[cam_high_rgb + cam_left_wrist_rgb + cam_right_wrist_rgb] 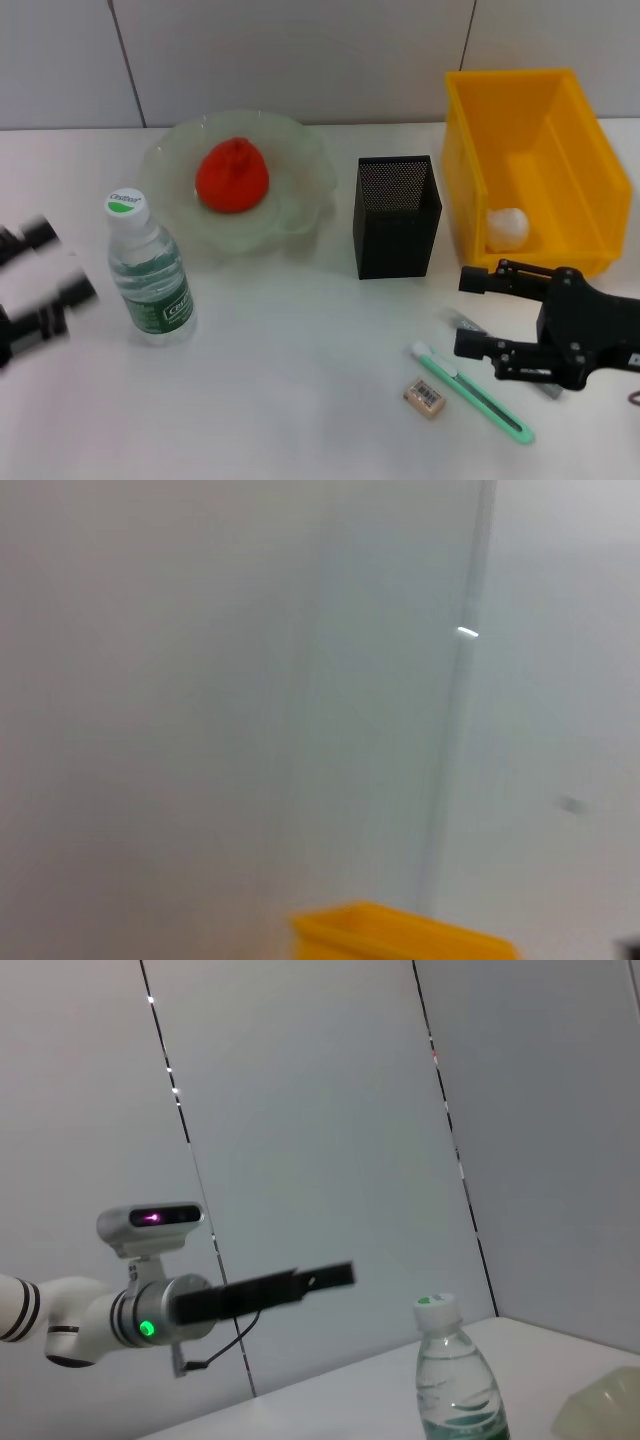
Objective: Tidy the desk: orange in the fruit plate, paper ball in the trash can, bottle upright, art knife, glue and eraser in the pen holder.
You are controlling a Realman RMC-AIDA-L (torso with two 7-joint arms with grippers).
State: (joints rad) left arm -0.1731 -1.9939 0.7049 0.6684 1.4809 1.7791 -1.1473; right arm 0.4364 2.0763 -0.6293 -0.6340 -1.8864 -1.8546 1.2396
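The orange (pixel 231 175) lies in the pale green fruit plate (pixel 305 160). The bottle (pixel 148 270) stands upright left of the middle; it also shows in the right wrist view (pixel 455 1380). The paper ball (pixel 507 228) lies in the yellow trash can (pixel 470 150). The black mesh pen holder (pixel 396 215) stands between plate and can. The eraser (pixel 424 396) and the green art knife (pixel 470 392) lie on the table in front. My right gripper (pixel 463 312) is open just right of them, high over a small grey-white thing (pixel 466 322) that is partly hidden. My left gripper (pixel 58 262) is open and empty, left of the bottle.
The white table (pixel 300 400) runs to a grey panelled wall behind. The left arm (pixel 150 1310) shows in the right wrist view, with the plate's rim (pixel 600 1410) at the picture's corner. The left wrist view shows only wall and a corner of the trash can (pixel 400 932).
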